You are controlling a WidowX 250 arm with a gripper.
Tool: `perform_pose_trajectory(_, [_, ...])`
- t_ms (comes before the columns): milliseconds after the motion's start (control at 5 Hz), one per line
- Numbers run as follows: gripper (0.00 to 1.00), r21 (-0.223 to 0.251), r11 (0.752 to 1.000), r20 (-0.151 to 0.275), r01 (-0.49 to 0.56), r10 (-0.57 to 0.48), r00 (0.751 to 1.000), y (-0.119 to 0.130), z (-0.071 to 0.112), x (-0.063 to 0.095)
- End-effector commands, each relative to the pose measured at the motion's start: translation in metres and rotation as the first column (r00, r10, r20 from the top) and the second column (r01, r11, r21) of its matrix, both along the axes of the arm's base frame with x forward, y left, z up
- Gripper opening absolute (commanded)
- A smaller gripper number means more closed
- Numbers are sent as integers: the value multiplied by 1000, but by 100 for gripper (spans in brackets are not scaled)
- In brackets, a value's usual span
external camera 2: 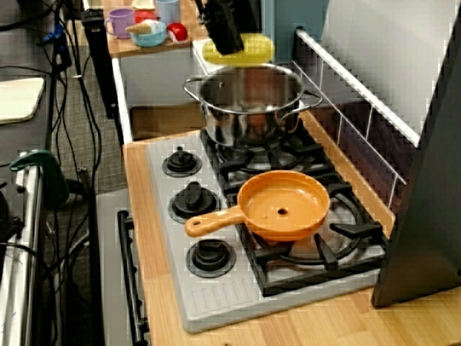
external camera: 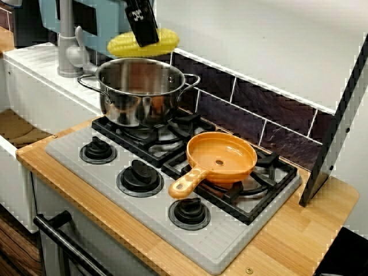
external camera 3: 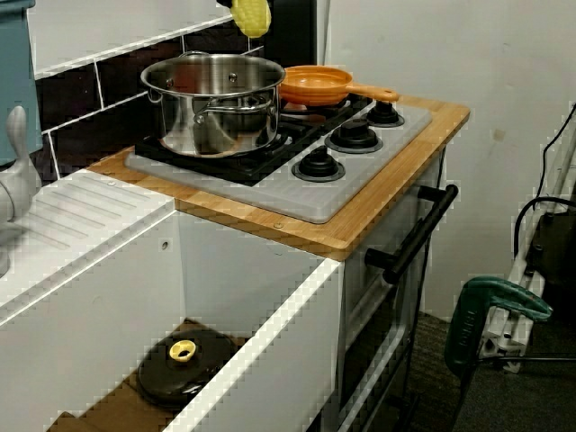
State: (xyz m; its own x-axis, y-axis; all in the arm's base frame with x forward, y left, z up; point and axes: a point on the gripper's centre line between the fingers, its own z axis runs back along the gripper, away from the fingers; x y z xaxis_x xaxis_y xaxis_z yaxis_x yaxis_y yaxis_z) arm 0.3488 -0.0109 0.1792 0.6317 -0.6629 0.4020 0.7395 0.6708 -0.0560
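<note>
My black gripper hangs at the top of the front view, shut on a yellow corn cob held lengthwise in the air. The cob hovers just above the far rim of a steel pot on the back left burner. In the view from above, the gripper and corn sit behind the pot. From the sink side, the corn hangs over the pot, which looks empty. An orange pan rests on the right burner, handle toward the knobs.
Three black knobs line the grey stove's front. A faucet stands left of the pot. A dark slanted panel leans at the right. In the sink lies a black lid. Cups and toys crowd a far shelf.
</note>
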Motion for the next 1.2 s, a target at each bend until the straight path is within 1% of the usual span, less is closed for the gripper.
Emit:
perform_pose_trajectory(0, [0,38,997,102,71,-75,992,-39,18,-7])
perform_pose_trajectory(200, [0,48,994,106,103,-107,989,-61,10,-11])
perform_pose_trajectory(400, [0,45,990,106,131,-135,985,-80,1,-14])
perform_pose_trajectory(600, [0,37,988,92,152,-154,984,-93,-13,-17])
perform_pose_trajectory(800, [0,45,985,78,168,-171,982,-104,-26,-22])
perform_pose_trajectory(1000, [0,70,981,61,183,-187,980,-115,-46,-23])
